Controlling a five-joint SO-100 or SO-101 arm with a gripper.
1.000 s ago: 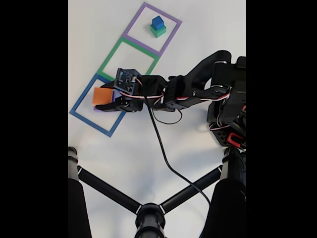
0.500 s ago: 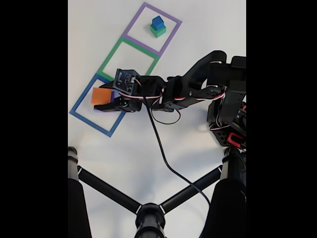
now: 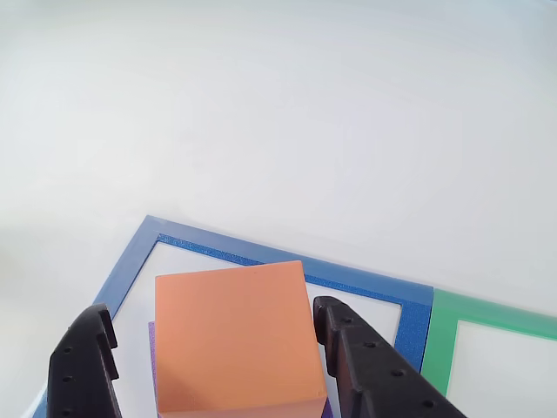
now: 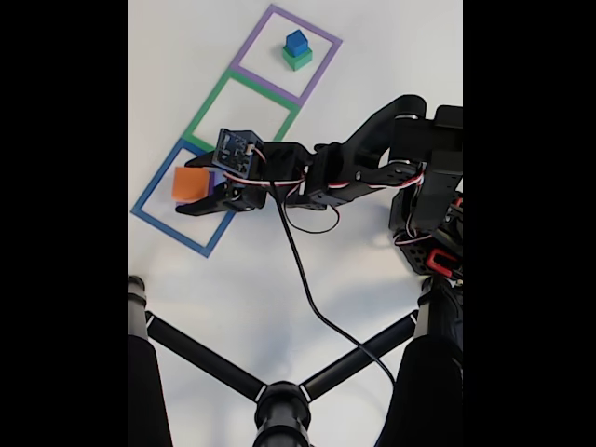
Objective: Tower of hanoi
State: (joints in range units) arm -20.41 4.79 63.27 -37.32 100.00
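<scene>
We have the gripper [image 3: 209,348] straddling the orange cube [image 3: 233,340], its black jaws apart on either side without clamping — the cube sits on a purple block [image 3: 151,341] inside the blue-outlined square [image 3: 287,264] on the white bench [image 3: 278,113]. Closing squarely on opposite faces should prevent twisting; being a cube, it has no long axis — its faces sit slightly skewed to the outline.

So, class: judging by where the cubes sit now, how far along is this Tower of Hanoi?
Done: the small blue cube sits on the green cube in the purple square outline. In hand: the gripper has its fingers either side of the orange cube, which rests on a purple block in the blue square outline. Left: the green square outline holds nothing.
</scene>
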